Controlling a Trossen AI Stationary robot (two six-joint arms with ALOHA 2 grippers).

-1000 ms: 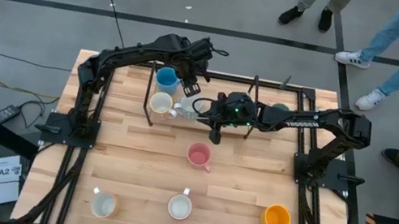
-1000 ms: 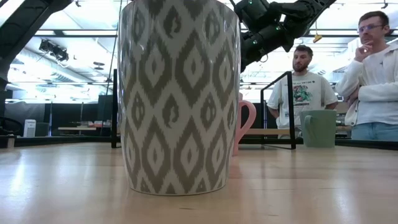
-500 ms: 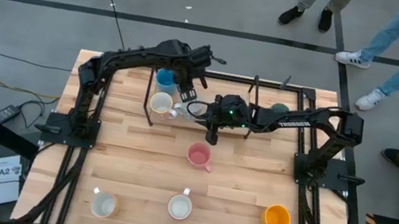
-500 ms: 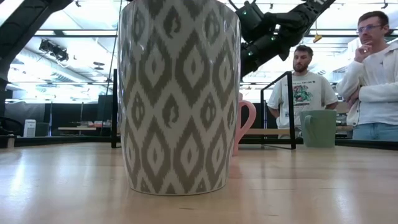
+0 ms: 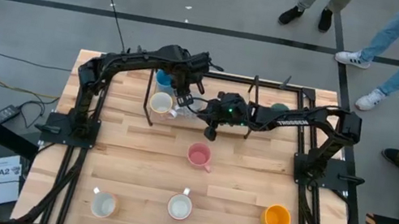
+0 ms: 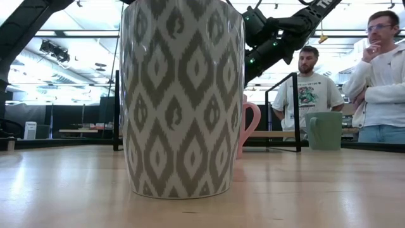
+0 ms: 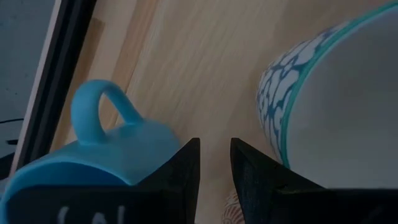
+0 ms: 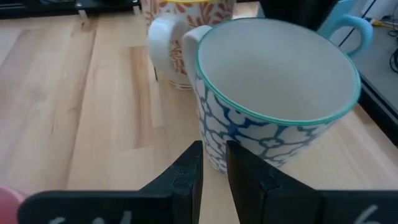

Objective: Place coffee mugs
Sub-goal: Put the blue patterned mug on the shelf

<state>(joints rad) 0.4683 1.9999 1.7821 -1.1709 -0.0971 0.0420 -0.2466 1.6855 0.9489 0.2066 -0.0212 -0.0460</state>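
My right gripper (image 5: 200,106) reaches in from the table's right and is nearly shut beside a white mug with a blue pattern and teal rim (image 8: 273,99), also in the high view (image 5: 190,102). It sits beside the cream mug with an orange pattern (image 8: 186,12) (image 5: 160,103) and the blue mug (image 5: 162,79). My left gripper (image 7: 214,168) is part open and hangs between the blue mug (image 7: 93,155) and the patterned mug (image 7: 336,99), touching neither as far as shows. The pink (image 5: 198,155), white (image 5: 180,206), pale (image 5: 102,204), orange (image 5: 276,218) and dark green (image 5: 278,108) mugs stand on their bases. My right gripper has its fingertips at the blue-patterned mug's near side (image 8: 214,155), with nothing between them. They come at it about level, from the table's right. The mug leans a little, mouth upward.
A black metal frame (image 5: 254,89) stands over the far part of the table around the mugs there. A tall grey-patterned mug (image 6: 182,95) stands at the near edge and fills the low view. People (image 6: 386,76) stand beyond the far edge. Bare wood lies mid-table.
My right gripper has moved down a little, and the blue-patterned mug has stayed about where it was. My left gripper has moved down and toward the near edge.
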